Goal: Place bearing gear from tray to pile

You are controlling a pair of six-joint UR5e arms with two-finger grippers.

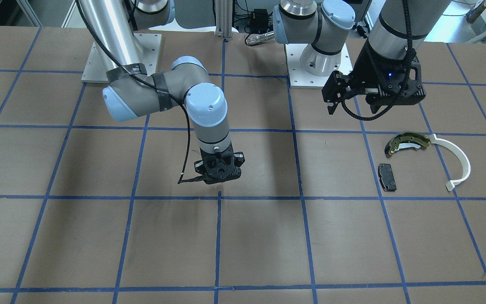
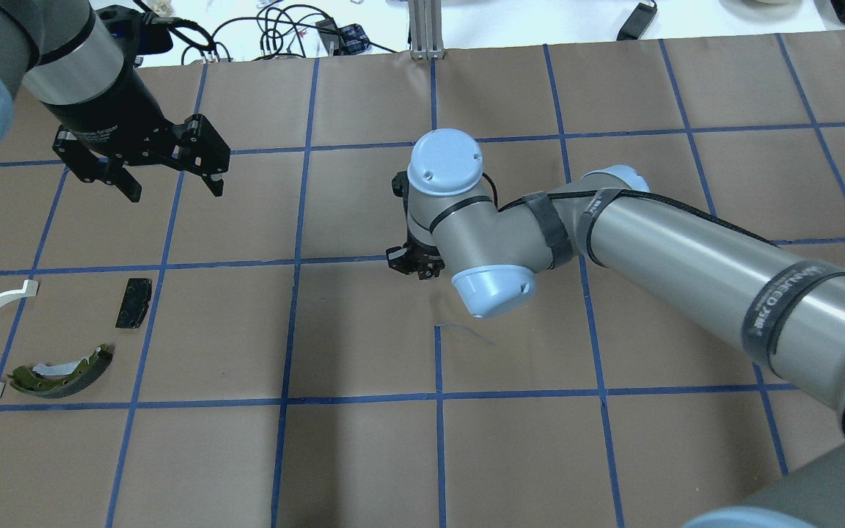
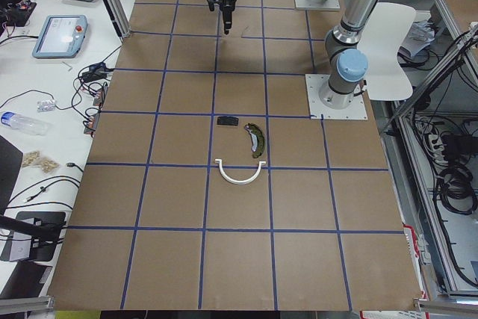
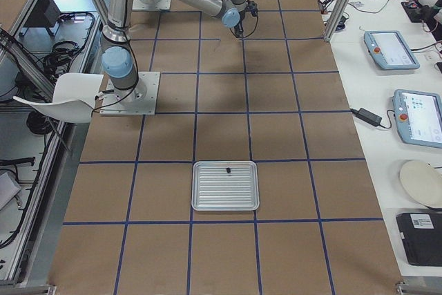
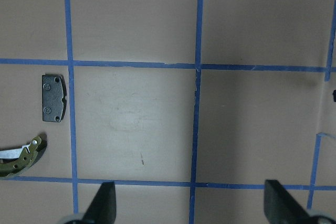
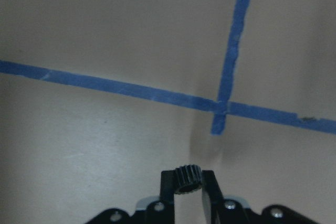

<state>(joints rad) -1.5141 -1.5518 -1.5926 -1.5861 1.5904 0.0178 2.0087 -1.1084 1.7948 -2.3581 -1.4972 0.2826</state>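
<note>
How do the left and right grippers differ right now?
The left gripper is open and empty; the right gripper is shut on a small black gear. The left gripper hangs near the pile at one side of the table; the right gripper is over the table's middle. Both are black two-finger grippers pointing down, above the table.

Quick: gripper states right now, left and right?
Left gripper: open, holding nothing.
Right gripper: closed on the bearing gear.

The brown worktop (image 1: pixel 260 236) is gridded in blue; the gear (image 6: pixel 187 178) is coloured black, the shoe (image 1: pixel 407 142) olive-gold, the arc (image 1: pixel 462 162) white.
</note>
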